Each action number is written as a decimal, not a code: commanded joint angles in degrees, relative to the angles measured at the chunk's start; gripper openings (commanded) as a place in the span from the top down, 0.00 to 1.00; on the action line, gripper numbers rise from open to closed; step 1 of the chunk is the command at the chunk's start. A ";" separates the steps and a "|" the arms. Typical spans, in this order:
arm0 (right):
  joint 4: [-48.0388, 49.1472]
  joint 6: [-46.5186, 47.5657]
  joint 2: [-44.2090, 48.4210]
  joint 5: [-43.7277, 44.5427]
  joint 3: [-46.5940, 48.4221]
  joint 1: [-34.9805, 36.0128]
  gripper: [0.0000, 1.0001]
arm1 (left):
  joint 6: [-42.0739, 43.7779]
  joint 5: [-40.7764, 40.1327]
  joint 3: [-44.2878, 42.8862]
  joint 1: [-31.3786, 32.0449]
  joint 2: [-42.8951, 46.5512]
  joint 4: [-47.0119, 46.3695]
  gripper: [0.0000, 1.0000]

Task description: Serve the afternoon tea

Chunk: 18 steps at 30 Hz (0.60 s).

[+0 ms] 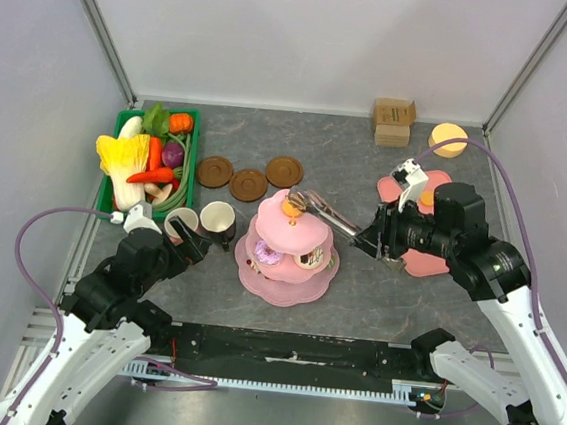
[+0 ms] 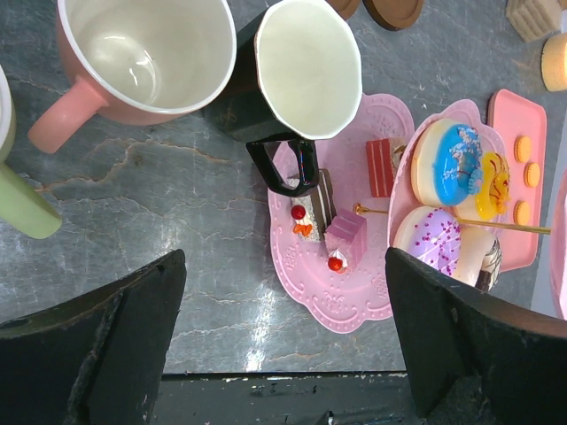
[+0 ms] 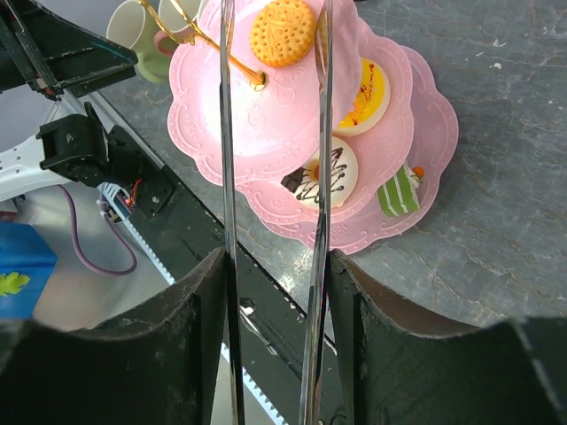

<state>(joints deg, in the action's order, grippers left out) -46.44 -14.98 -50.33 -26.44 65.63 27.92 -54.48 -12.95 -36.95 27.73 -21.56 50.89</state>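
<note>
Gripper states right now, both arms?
Left gripper: open, empty.
Right gripper: closed on the tongs; their tips straddle the biscuit on the stand.

- My right gripper [image 1: 370,237] grips the tongs [image 1: 331,215], whose tips reach the orange biscuit [image 1: 292,209] atop the pink tiered stand [image 1: 276,294].
- My left gripper [image 1: 188,244] (jaws wide apart) sits just beside the dark mug [image 1: 219,221].
- Three brown saucers [image 1: 248,184] lie behind the stand.

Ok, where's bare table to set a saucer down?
Bare table lies behind the pink stand, between the brown saucers and the cardboard boxes, and at its front right. Crowded left of the stand: mugs and the open left claw.
</note>
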 commanded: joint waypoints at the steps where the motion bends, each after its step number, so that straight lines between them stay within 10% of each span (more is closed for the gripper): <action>1: 2.05 -0.66 0.93 2.08 3.54 0.20 0.47 | 1.83 -0.41 -1.72 -0.13 0.47 -0.18 0.01; 18: 1.18 -5.32 -3.54 39.68 5.57 0.12 0.44 | 0.17 -2.07 -1.55 -0.04 0.65 -0.44 0.01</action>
<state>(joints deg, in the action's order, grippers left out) -45.56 -18.70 -51.79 -3.77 69.34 28.01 -54.50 -13.26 -36.95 27.73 -20.97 50.89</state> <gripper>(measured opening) 0.535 0.993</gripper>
